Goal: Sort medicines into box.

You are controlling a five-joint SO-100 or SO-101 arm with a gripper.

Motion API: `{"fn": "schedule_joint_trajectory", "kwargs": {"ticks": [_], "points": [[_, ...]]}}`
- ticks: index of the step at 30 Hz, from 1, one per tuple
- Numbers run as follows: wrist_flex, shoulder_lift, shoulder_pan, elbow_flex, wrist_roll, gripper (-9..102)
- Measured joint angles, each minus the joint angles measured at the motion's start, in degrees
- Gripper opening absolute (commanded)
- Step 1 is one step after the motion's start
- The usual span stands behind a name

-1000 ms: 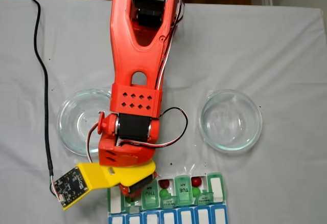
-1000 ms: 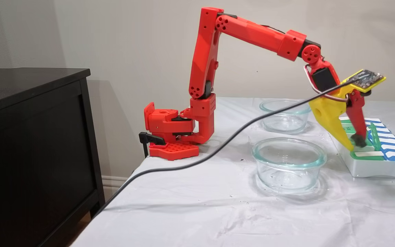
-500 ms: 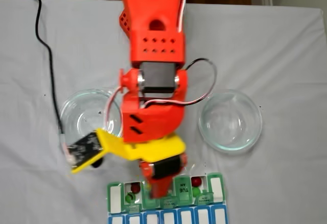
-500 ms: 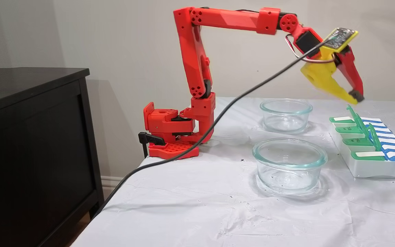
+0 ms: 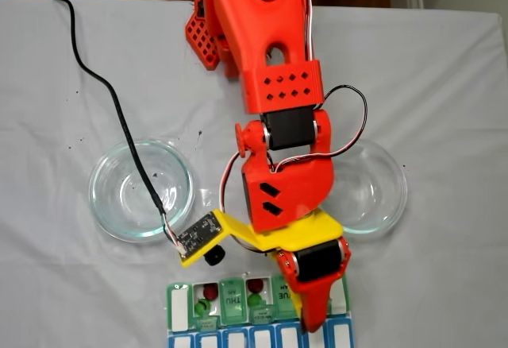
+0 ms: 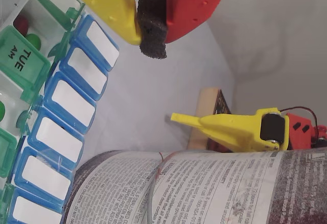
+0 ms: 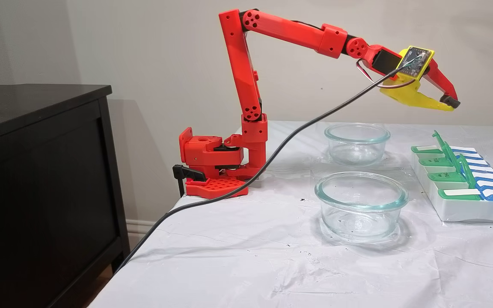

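Note:
The box (image 5: 179,310) lies at the table's near edge in a fixed view from above, with some green lids raised. Two of its open compartments each hold a red medicine (image 5: 209,291) and a green medicine (image 5: 203,307); the second pair is red (image 5: 255,285) and green (image 5: 255,300). My gripper (image 5: 316,326) hovers over the box's right end. From the side, the gripper (image 7: 452,104) hangs high above the box (image 7: 464,211), its jaws closed. In the wrist view the gripper (image 6: 152,29) is shut on its own black foam pad, and a red ball (image 6: 20,23) sits beside the TUE AM lid (image 6: 20,60).
Two clear glass bowls (image 5: 95,193) (image 5: 402,193) flank the arm, both without balls in them. A black cable (image 5: 119,117) trails over the left bowl. In the wrist view a printed can (image 6: 194,188) fills the bottom. A dark cabinet (image 7: 37,171) stands off the table's left.
The gripper has risen out of the box's left compartments and swung to the right end of the box, now held high and nearly level. A red and a green ball lie where it was.

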Motion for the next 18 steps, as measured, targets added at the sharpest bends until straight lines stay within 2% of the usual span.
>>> {"fn": "schedule_joint_trajectory", "kwargs": {"ticks": [13,18], "points": [[-2.9,-8.44,-2.81,0.0,-1.67,0],[0.09,-9.93,-2.9,0.0,-3.16,0]]}}
